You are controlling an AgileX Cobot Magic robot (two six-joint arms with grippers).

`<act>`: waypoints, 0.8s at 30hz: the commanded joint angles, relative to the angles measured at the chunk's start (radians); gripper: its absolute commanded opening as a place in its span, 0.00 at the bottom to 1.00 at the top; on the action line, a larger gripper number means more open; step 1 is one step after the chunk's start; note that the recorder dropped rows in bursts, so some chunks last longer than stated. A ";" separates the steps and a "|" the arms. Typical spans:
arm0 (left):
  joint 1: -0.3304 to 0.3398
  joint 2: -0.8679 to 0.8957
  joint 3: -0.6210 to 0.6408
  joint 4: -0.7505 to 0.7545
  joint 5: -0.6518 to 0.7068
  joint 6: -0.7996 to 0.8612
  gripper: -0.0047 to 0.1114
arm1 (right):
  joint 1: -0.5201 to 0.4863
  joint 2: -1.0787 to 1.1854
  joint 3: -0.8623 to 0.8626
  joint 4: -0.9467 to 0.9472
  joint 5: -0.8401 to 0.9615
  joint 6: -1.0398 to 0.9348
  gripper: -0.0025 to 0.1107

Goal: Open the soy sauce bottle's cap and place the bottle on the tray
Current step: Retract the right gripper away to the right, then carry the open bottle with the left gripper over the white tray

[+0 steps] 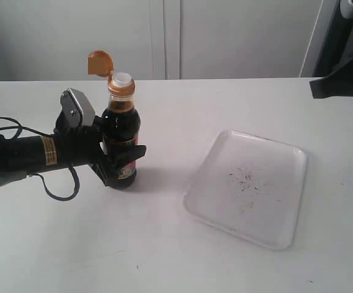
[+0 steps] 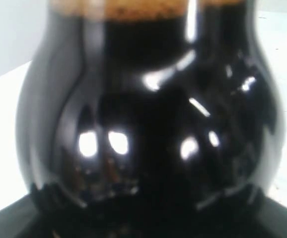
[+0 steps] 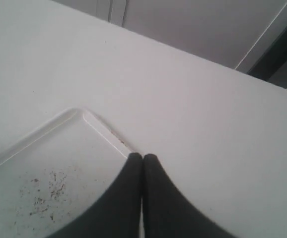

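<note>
While upright: soy sauce bottle (image 1: 121, 137) clamped by left gripper (image 1: 112, 155), cap (image 1: 100, 63) flipped open.
Tray (image 1: 289, 152): toward counter's right edge.
Right gripper (image 3: 142, 163): jaws together, idle.

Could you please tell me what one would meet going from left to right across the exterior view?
Left gripper on its black arm, closed around the soy sauce bottle with its cap flipped open, then bare white table, then the tray, then the dark right arm at the far edge.

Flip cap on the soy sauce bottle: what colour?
Copper-orange; the cap stands flipped open above a white spout. Exterior view shows it best.
</note>
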 commanded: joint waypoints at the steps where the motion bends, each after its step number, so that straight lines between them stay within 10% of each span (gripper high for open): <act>1: -0.004 -0.039 0.000 -0.013 -0.021 0.003 0.04 | -0.006 -0.053 0.021 0.000 -0.043 -0.006 0.02; 11: -0.034 -0.127 0.000 -0.115 -0.021 -0.042 0.04 | -0.004 -0.064 0.037 0.004 -0.053 0.006 0.02; 24: -0.301 -0.129 -0.002 -0.445 -0.021 0.037 0.04 | -0.004 -0.042 0.039 0.004 -0.052 0.013 0.02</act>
